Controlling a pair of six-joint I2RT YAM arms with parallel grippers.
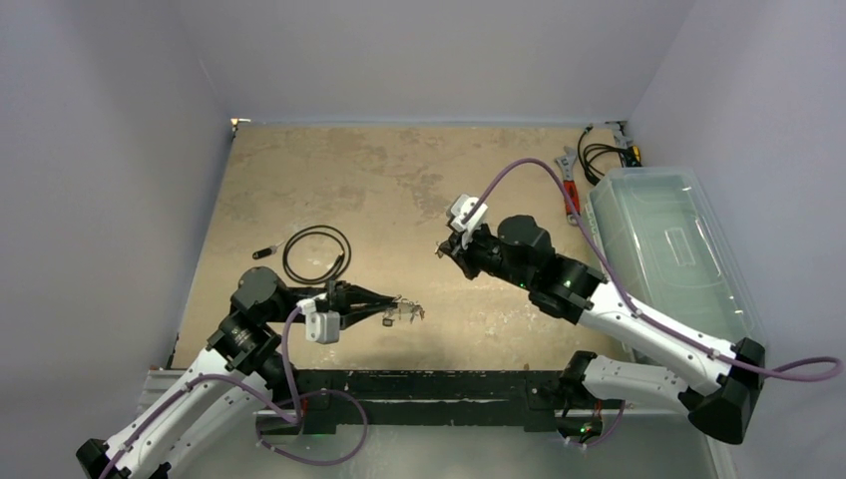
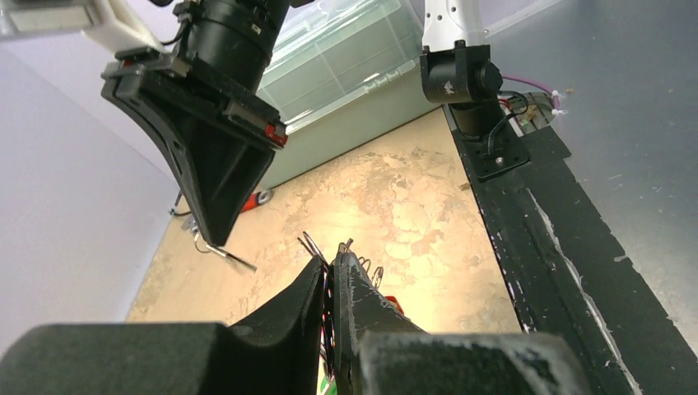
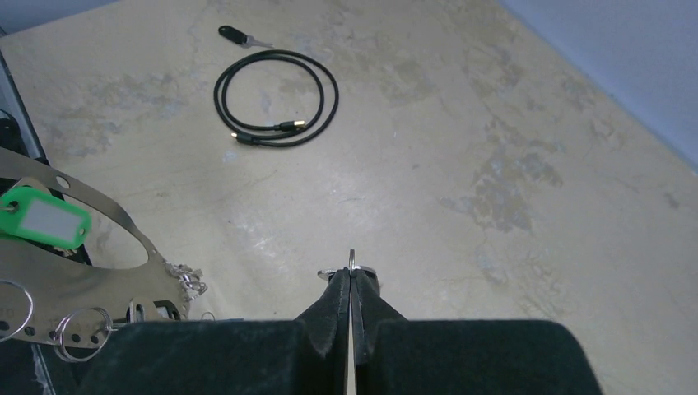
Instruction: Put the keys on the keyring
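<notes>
Enclosing blotchy tan table (image 1: pixel 399 180), pale walls (image 1: pixel 419 50)

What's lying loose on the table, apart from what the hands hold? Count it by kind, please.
Black cables: 2
Black-headed key: 1
Red-handled wrench: 1
Clear plastic box: 1
Total: 5, leaving out far-corner clutter too small to sort

This is a robotics lab test cell: plain pale walls (image 1: pixel 419 60) box in a worn beige tabletop (image 1: pixel 399 180), two robot arms (image 1: pixel 638 324) are bolted to a black base strip (image 1: pixel 429 384) at its near edge, and a clear plastic bin (image 1: pixel 668 249) and a red-handled wrench (image 1: pixel 571 192) lie alongside.
</notes>
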